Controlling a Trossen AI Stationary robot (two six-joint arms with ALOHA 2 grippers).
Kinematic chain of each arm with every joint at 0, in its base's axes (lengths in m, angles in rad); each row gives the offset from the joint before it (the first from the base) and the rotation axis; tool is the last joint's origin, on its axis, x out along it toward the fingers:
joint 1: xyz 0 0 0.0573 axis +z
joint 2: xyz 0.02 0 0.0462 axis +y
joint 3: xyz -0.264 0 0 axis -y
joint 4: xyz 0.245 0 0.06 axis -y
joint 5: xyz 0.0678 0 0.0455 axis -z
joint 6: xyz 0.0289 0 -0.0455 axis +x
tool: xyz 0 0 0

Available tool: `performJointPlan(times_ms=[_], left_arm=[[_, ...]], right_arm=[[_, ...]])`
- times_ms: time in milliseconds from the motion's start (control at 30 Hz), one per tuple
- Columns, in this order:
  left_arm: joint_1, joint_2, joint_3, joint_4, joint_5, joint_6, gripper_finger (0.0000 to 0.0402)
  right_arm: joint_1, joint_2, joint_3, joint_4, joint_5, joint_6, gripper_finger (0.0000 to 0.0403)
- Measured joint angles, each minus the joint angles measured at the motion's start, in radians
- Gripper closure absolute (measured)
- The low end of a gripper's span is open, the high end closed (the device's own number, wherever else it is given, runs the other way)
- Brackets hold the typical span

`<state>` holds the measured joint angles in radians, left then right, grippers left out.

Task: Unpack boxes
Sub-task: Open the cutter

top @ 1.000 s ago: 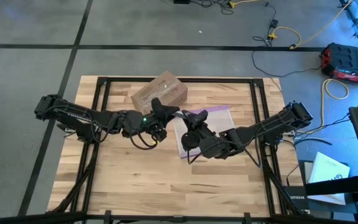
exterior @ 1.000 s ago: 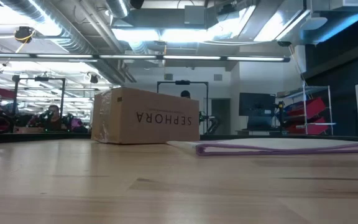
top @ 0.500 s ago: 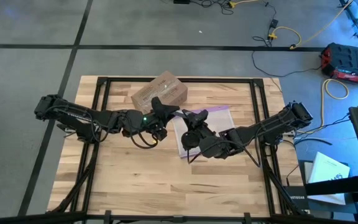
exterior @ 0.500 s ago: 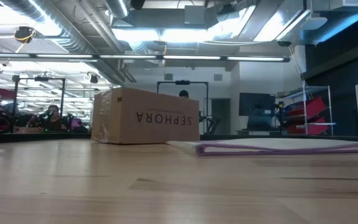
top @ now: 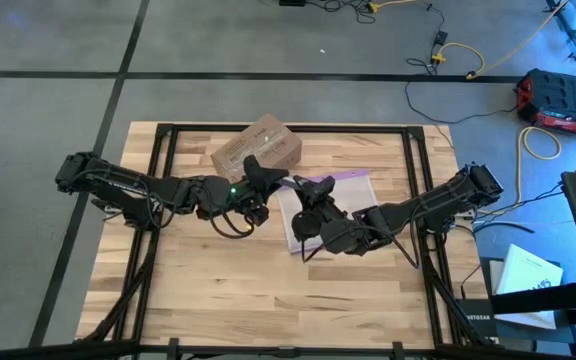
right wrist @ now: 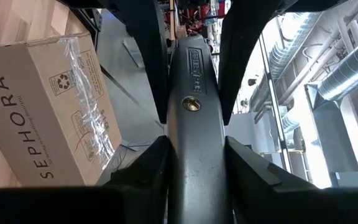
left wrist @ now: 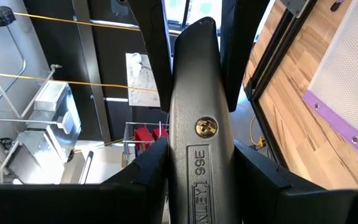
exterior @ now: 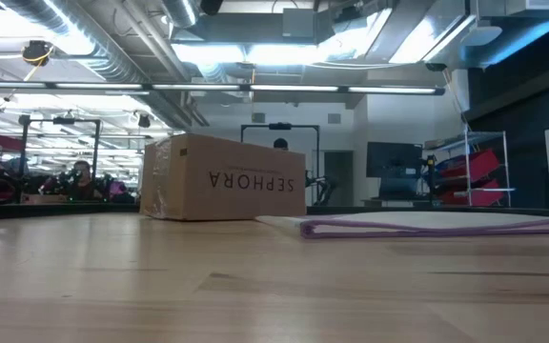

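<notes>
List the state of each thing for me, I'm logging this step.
Brown cardboard SEPHORA box: closed, taped shut.
Clear plastic bag with purple edge: lying flat.
Grey metal utility knife: clamped by both grippers.
Left gripper: shut on the knife.
Right gripper: shut on the knife.

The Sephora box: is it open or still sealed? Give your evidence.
Sealed. The box has flat, closed flaps in the high view, and clear tape runs over its edge in the right wrist view.

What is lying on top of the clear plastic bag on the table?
Nothing rests on the plastic bag where it shows. The right gripper, shut on a grey knife, hangs above it and hides its near left part. The box stands beside it.
</notes>
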<state>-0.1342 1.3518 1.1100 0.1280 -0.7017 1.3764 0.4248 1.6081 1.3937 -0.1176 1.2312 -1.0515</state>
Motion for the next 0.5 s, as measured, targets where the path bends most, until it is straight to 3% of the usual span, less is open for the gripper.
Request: performJointPlan(times_ms=[500], left_arm=[[0.006,-0.002,0.001,0.011,0.0,0.003,0.0278]], right_arm=[[0.0,0.0,0.024,-0.037,-0.001,-0.002,0.0296]])
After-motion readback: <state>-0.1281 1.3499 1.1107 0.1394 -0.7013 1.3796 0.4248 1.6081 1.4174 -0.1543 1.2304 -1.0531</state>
